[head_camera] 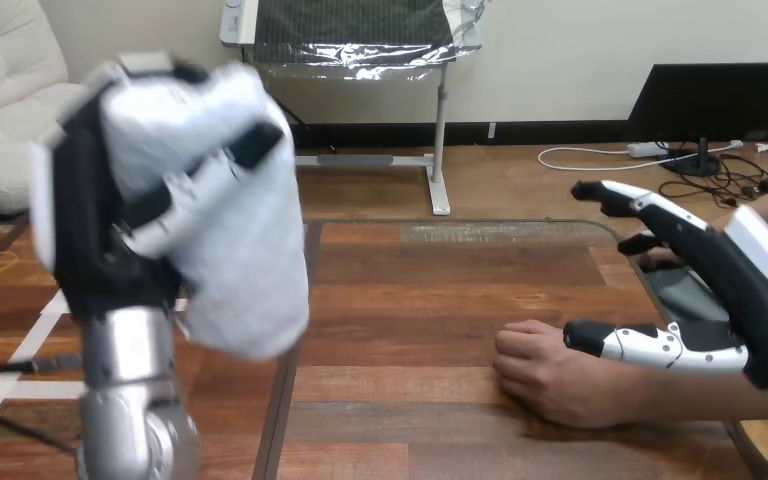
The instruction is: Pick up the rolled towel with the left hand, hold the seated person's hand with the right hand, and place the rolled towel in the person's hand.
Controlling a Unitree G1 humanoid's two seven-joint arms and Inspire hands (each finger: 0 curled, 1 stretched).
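Note:
My left hand (95, 225) is raised high at the left of the head view, fingers curled round the white rolled towel (245, 270), which hangs upright in its grasp. The person's hand (550, 375) lies as a loose fist on the wooden table (410, 300) at the lower right. My right hand (735, 290) hovers over the person's wrist with fingers straight and thumb stretched toward the fist, curled round nothing.
The table's far edge runs across the middle of the view, and its left edge falls just under the towel. What looks like the person's grey clothing shows past the table's right edge, beneath my right hand.

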